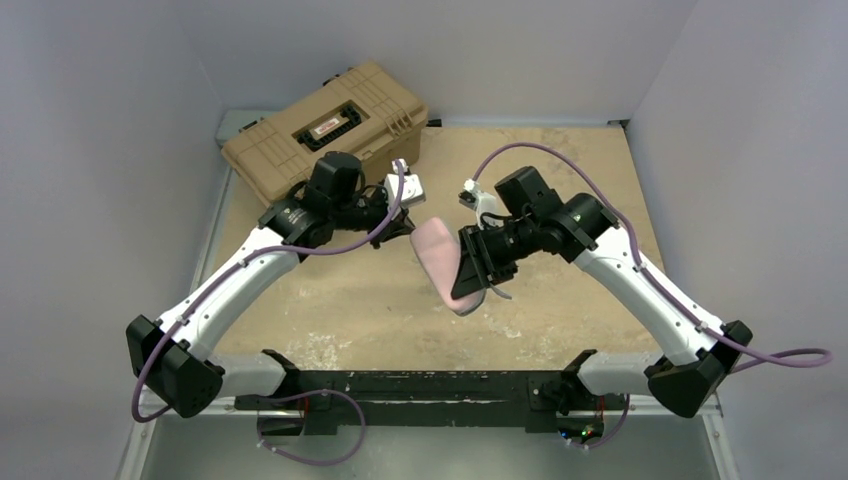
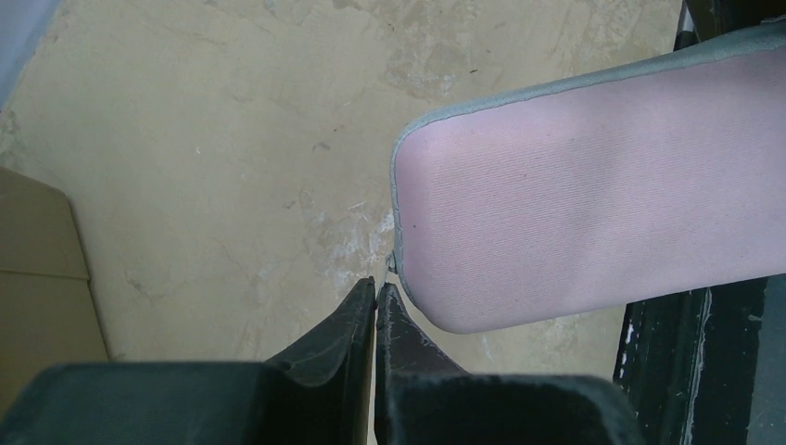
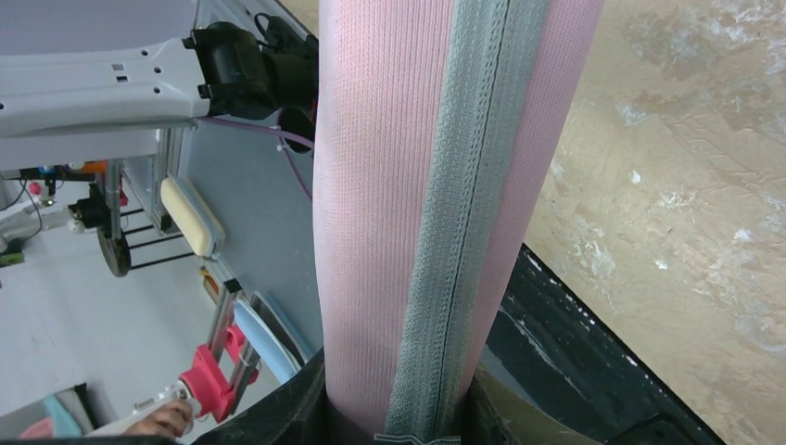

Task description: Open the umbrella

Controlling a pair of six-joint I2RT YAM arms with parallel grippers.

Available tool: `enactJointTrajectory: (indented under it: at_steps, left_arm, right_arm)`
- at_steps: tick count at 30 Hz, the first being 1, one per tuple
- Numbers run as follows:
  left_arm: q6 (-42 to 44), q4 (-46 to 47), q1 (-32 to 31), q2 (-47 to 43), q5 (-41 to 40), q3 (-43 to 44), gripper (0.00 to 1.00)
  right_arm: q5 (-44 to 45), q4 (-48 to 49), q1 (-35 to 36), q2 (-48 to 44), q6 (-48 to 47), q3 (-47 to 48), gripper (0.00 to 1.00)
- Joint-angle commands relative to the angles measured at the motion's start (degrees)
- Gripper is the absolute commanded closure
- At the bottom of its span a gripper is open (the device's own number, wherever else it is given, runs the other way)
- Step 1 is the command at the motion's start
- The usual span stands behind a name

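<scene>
Pink fabric umbrella [image 1: 438, 252], grey zip [image 3: 463, 232] unopened, sits clamped in my right gripper [image 3: 399, 408] (left gripper [image 2: 376, 295] pinched shut beside it).

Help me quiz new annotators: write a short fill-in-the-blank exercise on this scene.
The right gripper grips a ____ umbrella.
The left gripper is ____, its tips at the umbrella's end.
The tan toolbox lies beyond the ____ arm.
Missing words: pink; shut; left.

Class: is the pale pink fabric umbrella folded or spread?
Folded: the pale pink fabric umbrella is a compact bundle, grey zip closed along it.
</scene>
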Motion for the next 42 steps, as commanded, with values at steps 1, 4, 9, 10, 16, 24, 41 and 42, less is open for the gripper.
enactJointTrajectory:
  at_steps: [1, 4, 9, 10, 16, 24, 41, 42]
  left_arm:
    - [4.0, 0.4, 2.2, -0.5, -2.7, 3.8, 1.00]
    - [6.7, 0.2, 2.2, -1.3, 0.7, 3.3, 1.00]
    - [14.7, -1.4, 2.2, -2.3, 1.6, 5.1, 1.00]
    - [16.2, -2.2, 2.2, -2.2, 1.1, 6.0, 1.00]
    - [24.0, -9.3, 2.2, 2.5, 2.0, 13.3, 1.00]
    - [22.3, -8.1, 2.2, 4.1, 7.8, 15.3, 1.00]
    - [29.6, -9.0, 1.5, 3.3, 8.8, 19.5, 1.00]
    - [32.3, -11.7, 1.0, 4.1, 8.7, 21.2, 1.00]
  right_arm:
    - [-5.7, -3.8, 1.8, 0.3, -2.7, 0.9, 1.00]
    - [-6.4, -3.3, 2.1, 1.1, -3.4, 0.8, 1.00]
    - [-9.4, 2.2, 2.6, 0.8, -0.2, -0.5, 1.00]
    - [-9.4, 2.6, 3.1, 0.9, 0.0, -0.7, 1.00]
    - [-7.1, 3.0, 6.4, 2.4, -0.3, 0.2, 1.00]
    - [-7.3, 4.1, 7.8, 2.3, 0.1, 0.9, 1.00]
    - [-8.2, 3.0, 10.1, 7.5, -3.4, 4.5, 1.00]
    - [-8.2, 2.5, 10.2, 7.9, -3.8, 4.8, 1.00]
